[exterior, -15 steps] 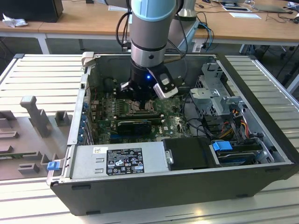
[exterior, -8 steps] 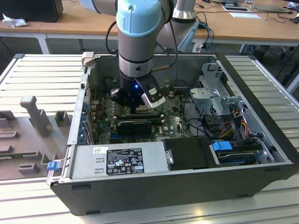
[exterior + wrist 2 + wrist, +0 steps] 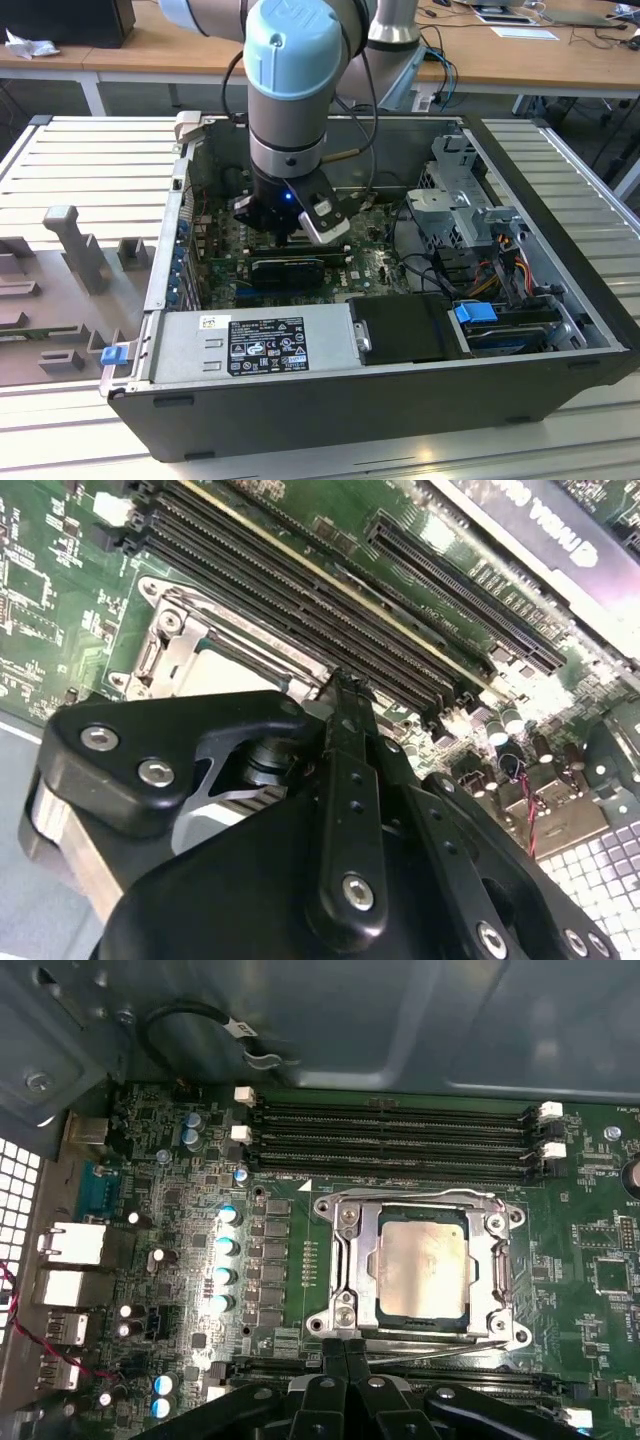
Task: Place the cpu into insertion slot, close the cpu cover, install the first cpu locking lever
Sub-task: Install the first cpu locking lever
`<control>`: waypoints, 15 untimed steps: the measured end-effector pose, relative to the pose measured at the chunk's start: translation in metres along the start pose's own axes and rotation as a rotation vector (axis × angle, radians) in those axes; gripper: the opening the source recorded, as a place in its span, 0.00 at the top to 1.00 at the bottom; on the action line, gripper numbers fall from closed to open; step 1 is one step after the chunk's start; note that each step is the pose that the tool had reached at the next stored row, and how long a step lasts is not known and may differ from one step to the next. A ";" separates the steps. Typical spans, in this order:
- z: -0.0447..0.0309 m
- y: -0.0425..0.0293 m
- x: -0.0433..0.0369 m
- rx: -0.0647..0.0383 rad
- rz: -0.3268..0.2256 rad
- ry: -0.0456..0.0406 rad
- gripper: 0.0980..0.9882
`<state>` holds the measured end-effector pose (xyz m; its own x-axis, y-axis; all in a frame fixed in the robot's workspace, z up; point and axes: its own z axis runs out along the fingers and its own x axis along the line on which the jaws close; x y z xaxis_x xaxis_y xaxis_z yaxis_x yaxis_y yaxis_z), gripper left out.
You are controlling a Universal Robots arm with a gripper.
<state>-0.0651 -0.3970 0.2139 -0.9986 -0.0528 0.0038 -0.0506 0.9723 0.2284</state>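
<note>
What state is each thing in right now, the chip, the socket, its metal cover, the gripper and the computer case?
cpu: seated flat in the socket, face showing through the cover's window.
insertion slot: filled by the chip.
cpu cover: closed down over the chip.
gripper: fingers together, tips right at the socket's edge, holding nothing visible.
computer case: side open, lying flat.

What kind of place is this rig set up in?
Probably a lab or workshop: an open computer case lies on a slatted metal table, with wooden desks and cables behind.
</note>
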 end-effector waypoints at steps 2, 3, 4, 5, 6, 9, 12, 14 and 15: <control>0.0019 -0.0019 0.0022 -0.010 0.000 -0.0006 0.99; 0.0041 -0.0028 0.0029 -0.014 0.000 -0.0009 0.99; 0.0061 -0.0034 0.0033 -0.018 0.000 -0.0009 0.99; 0.0077 -0.0037 0.0034 -0.023 0.000 -0.0012 0.99; 0.0086 -0.0039 0.0033 -0.026 0.000 -0.0014 0.99; 0.0109 -0.0044 0.0042 -0.040 -0.001 -0.0022 0.99; 0.0131 -0.0049 0.0057 -0.047 -0.001 -0.0025 0.99; 0.0145 -0.0050 0.0076 -0.054 -0.001 -0.0028 0.99; 0.0153 -0.0052 0.0077 -0.056 -0.001 -0.0029 0.99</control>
<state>-0.0728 -0.3990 0.1979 -0.9986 -0.0531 0.0007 -0.0507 0.9579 0.2826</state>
